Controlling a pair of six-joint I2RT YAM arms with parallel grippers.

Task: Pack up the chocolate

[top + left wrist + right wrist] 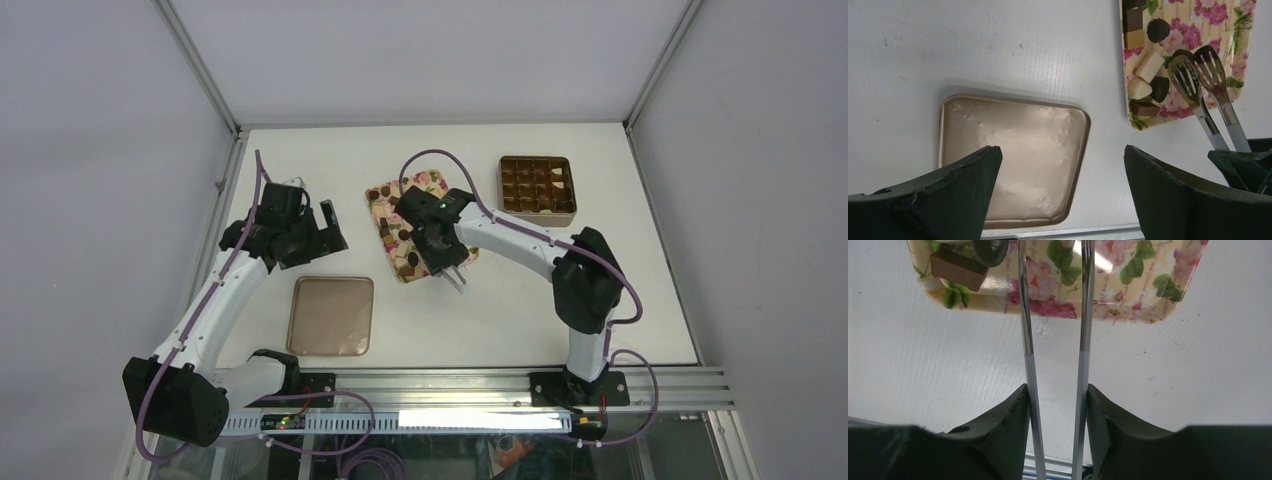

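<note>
Several chocolates, dark, brown and white, lie on a floral tray; they also show in the top view. My right gripper is shut on the handles of metal tongs. The tongs' slotted ends hover over the tray's near corner beside a dark piece, with a gap between them. A brown square piece lies left of the tongs. My left gripper is open and empty above the table behind the tan lid.
The brown box with grid compartments stands at the back right, with a few pale pieces in it. The lid lies near the front edge, left of centre. The right arm reaches across from the right.
</note>
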